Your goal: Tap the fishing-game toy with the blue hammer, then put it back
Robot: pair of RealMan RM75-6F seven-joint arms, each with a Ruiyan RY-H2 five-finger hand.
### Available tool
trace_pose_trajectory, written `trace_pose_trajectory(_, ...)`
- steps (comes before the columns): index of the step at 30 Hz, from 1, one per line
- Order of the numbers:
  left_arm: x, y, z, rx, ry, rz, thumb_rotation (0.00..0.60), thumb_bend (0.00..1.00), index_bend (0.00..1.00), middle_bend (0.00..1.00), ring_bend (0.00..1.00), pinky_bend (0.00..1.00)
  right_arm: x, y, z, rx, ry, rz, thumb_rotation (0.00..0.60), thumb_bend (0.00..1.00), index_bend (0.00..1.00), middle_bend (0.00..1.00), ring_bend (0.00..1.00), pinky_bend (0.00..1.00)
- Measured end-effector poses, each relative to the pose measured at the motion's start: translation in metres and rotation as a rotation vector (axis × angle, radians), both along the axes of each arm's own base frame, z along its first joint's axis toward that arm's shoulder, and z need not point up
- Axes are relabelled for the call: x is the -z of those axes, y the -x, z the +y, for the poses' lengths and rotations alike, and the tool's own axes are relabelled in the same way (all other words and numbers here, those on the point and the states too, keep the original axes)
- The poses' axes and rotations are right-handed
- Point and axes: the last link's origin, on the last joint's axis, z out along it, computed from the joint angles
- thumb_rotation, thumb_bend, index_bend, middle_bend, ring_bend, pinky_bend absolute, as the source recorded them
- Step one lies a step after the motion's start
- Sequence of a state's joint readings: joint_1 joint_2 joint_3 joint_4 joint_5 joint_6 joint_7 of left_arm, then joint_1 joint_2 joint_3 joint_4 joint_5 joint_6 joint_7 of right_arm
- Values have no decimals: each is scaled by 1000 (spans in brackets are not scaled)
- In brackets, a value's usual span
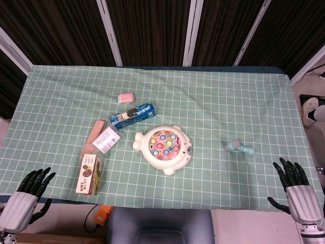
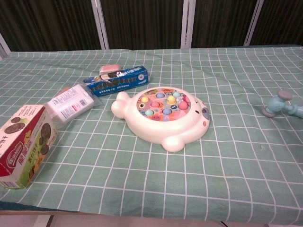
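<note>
The small pale-blue plastic hammer (image 1: pixel 239 148) lies untouched at right of centre, probably within the right hand's (image 1: pixel 293 179) reach; the cream fish-shaped fishing-game toy (image 1: pixel 165 147) waits mid-frame. Both the right and the left hand (image 1: pixel 31 185) hover empty, fingers spread.

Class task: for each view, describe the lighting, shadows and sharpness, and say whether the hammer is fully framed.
Head view: even light, faint shadows, sharp; blue hammer fully framed, both hands at the lower corners. Chest view: soft light, slight shadow under the fishing-game toy; hammer cut by the right edge.

one fishing-game toy (image 1: pixel 165 148), one blue hammer (image 1: pixel 239 148), four snack packs (image 1: pixel 90 174), two hands (image 1: pixel 30 190).
</note>
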State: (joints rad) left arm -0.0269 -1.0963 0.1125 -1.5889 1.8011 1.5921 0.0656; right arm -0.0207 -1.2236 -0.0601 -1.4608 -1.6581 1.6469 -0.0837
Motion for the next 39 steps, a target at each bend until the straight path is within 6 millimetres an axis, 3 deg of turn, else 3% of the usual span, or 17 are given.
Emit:
trace_pose_trajectory(6, 0, 0, 0, -1, 4, 0, 600, 433, 0, 0, 14, 100, 7, -1, -11, -41, 11, -31, 600, 238, 12, 0, 0, 0)
trace_pose_trajectory(10, 1, 1, 1, -4, 10, -2, 600, 433, 0, 0, 14, 100, 11, 1, -29, -28, 16, -105, 600, 239, 93, 0, 0, 0)
trace_pose_trajectory(17, 4, 2, 5, -24, 23, 5, 600, 432, 0, 0, 13, 100, 15, 5, -92, 56, 35, -219, 600, 261, 225, 0, 0, 0)
trace_pose_trajectory(22, 7, 0, 5, -15, 29, 20, 600, 433, 0, 0, 14, 100, 20, 8, -140, 147, 30, -249, 600, 350, 405, 43, 0, 10)
trace_pose_trajectory(26, 9, 1, 6, -25, 30, 27, 600, 433, 0, 0, 14, 101, 31, 6, -176, 197, 23, -230, 600, 394, 466, 66, 0, 19)
trace_pose_trajectory(31, 8, 1, 6, -27, 32, 28, 600, 433, 0, 0, 14, 100, 39, 3, -186, 211, 13, -217, 600, 442, 500, 79, 0, 20)
trace_pose_trajectory(39, 5, 1, 1, -13, 28, 21, 600, 433, 0, 0, 13, 100, 69, -2, -190, 237, -91, -168, 600, 491, 548, 102, 0, 33)
